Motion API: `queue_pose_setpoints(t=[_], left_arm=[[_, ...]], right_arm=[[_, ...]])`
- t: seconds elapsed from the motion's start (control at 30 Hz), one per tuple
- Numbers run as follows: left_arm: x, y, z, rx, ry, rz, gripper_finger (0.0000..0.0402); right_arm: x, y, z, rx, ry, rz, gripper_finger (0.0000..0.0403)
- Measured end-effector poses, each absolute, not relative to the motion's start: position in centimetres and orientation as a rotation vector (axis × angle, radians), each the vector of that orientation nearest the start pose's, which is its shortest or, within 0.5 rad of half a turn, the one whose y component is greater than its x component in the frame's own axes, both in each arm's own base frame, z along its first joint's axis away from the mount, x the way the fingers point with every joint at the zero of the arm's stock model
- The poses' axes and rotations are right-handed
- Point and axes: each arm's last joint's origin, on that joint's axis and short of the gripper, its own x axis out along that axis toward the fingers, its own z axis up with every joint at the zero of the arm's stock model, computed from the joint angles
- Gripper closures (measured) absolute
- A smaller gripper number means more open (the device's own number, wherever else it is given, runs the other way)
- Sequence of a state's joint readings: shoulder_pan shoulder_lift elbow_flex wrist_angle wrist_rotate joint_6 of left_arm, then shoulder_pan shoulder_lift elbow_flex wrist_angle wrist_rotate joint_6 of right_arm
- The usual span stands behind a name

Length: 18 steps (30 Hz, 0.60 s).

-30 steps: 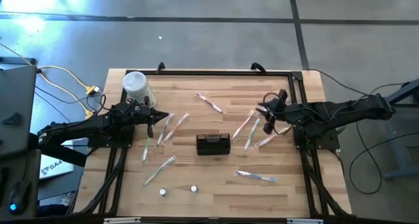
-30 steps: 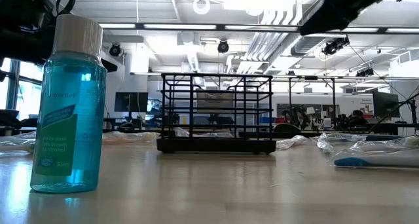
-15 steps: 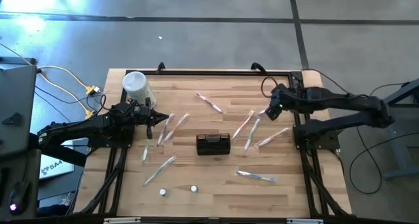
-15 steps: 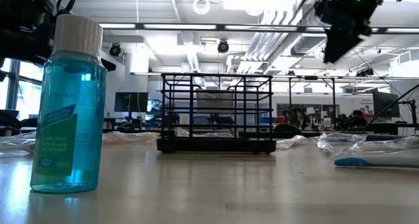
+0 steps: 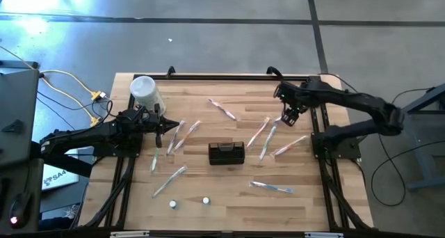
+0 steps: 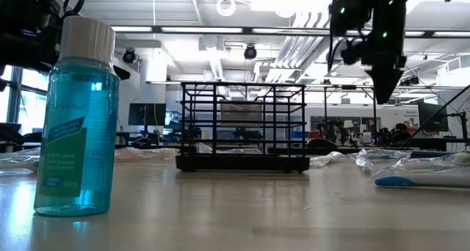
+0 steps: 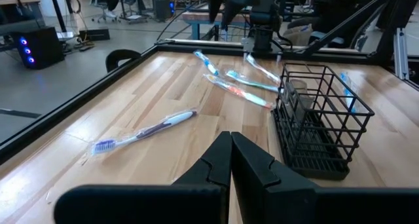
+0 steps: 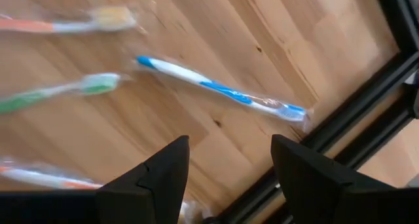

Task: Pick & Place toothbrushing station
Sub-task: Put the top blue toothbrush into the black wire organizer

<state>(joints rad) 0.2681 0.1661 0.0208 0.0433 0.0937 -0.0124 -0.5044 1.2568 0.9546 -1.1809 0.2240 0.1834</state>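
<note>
The toothbrushing station is a small black wire holder box (image 5: 227, 153) standing on its base at the table's middle; it also shows in the low view (image 6: 242, 126) and the left wrist view (image 7: 321, 119). No gripper touches it. My left gripper (image 5: 161, 130) is shut and empty (image 7: 230, 165), raised over the table to the holder's left. My right gripper (image 5: 288, 115) is open and empty (image 8: 229, 178), raised above the table's far right part, pointing down (image 6: 382, 67) over wrapped toothbrushes.
Several wrapped toothbrushes lie around the holder, among them (image 5: 264, 130), (image 5: 181, 135), (image 5: 271, 187) and a blue one (image 8: 222, 90). A white cylindrical container (image 5: 146, 92) stands at the far left. A blue mouthwash bottle (image 6: 77, 119) stands near the front edge.
My right arm has swung down and toward the table's right side, and its gripper has tipped from slanting to pointing down above the toothbrushes at the far right. The holder has not moved.
</note>
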Motion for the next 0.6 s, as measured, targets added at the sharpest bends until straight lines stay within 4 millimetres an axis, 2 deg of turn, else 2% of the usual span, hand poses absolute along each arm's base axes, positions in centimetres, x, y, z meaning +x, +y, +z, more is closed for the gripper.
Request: queue_pose_setpoints(t=[0.23,0.6], left_arm=[[10.4,2.6,16.1,-0.031,0.100,0.175,0.0396],[10.3,2.6,15.8,-0.037,0.134,0.178,0.0396]], right_arm=[[18.2,-12.8,21.4,0.439,1.546,-0.709,0.0195],[20.2,-14.7,17.0,0.284,1.709,-0.495,0.0195]])
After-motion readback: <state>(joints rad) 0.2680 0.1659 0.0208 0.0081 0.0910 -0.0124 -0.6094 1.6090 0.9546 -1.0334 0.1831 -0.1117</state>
